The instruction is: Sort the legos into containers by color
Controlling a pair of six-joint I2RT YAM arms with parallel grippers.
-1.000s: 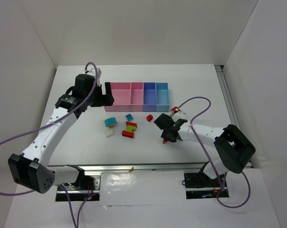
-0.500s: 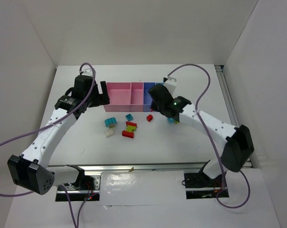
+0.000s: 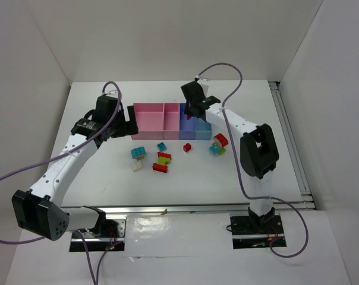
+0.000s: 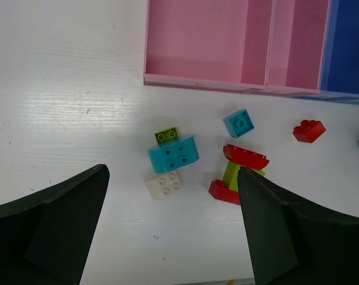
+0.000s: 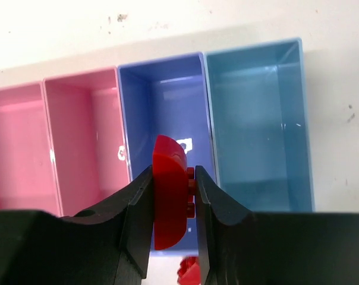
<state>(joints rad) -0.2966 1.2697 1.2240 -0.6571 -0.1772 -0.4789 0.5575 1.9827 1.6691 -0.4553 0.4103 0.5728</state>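
Nearest to me in the top view, the loose legos [image 3: 161, 159] lie scattered on the white bench [image 3: 96, 184] at lower centre of the frame. A smaller clump [image 3: 218, 144] of red, teal and yellow-green pieces sits off to the right, apart from them. Through the left wrist camera I can pick the main group out: a whitish brick [image 4: 163, 185] just beside a teal rounded brick [image 4: 173, 154], with a small yellow-green brick [image 4: 166, 136] touching the teal one's upper edge. Right of those, a red arched piece [image 4: 246, 156] sits over a yellow-green piece [image 4: 233, 175] and a red base brick [image 4: 223, 191]. Higher in that frame lie a teal square brick [image 4: 239, 122] and a small red brick [image 4: 308, 130], both near the containers' front wall. My left hand [image 4: 172, 172] hangs above this group, released, fingers spread wide with nothing between them. Farther back, the containers [image 3: 150, 122] run in a row across the middle of the top view: two pink bins [image 5: 78, 142], a dark blue bin [image 5: 164, 101], then a light blue bin [image 5: 257, 119]. My right hand [image 5: 173, 187] is clenched on a red curved lego [image 5: 166, 202], held on edge between the fingers. In the right wrist view it sits over the near end of the dark blue bin, centre of frame.
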